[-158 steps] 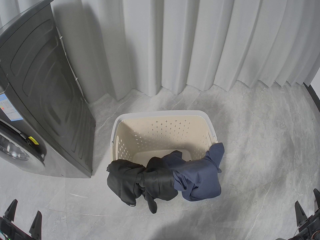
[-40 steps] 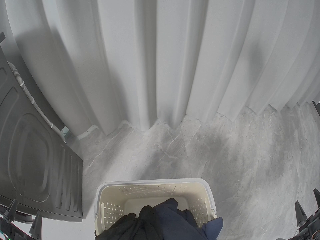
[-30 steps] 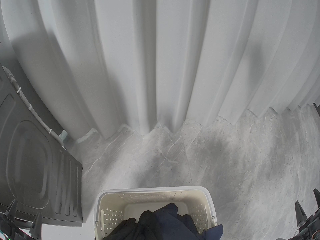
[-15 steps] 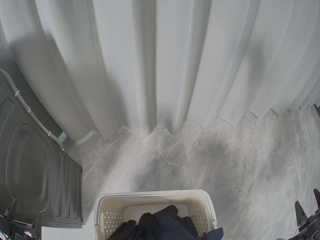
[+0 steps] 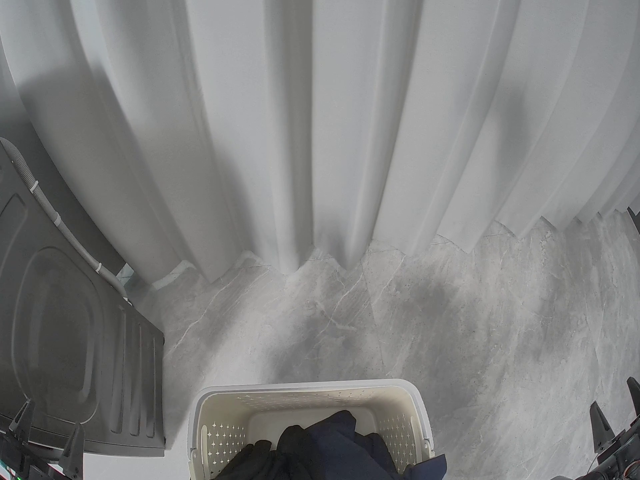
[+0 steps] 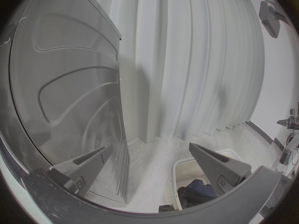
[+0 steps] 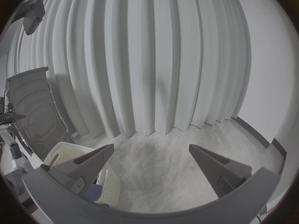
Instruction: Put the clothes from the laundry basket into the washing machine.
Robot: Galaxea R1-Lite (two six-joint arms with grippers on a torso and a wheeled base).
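The clothes [image 5: 313, 445] sit in one white laundry basket [image 5: 307, 389] on the floor [image 5: 467, 315], right in front of the robot. There are two pieces: a black piece [image 5: 257, 458] and a dark blue piece [image 5: 340, 431]. They are bunched up and touch each other. A corner of the blue one hangs over the rim on the robot's right side.

They look soft, light and floppy. They will sag and could pull each other along or catch on the rim. A good place to take hold is a thick fold on top of the pile, probably one piece at a time.

One grey washing machine [image 5: 60, 355] stands just beside the basket, on the robot's left. There are two claws. The left claw [image 5: 51, 416] is near the machine and the right claw [image 5: 613, 395] is off to the right of the basket. Both are wide open and hold nothing.
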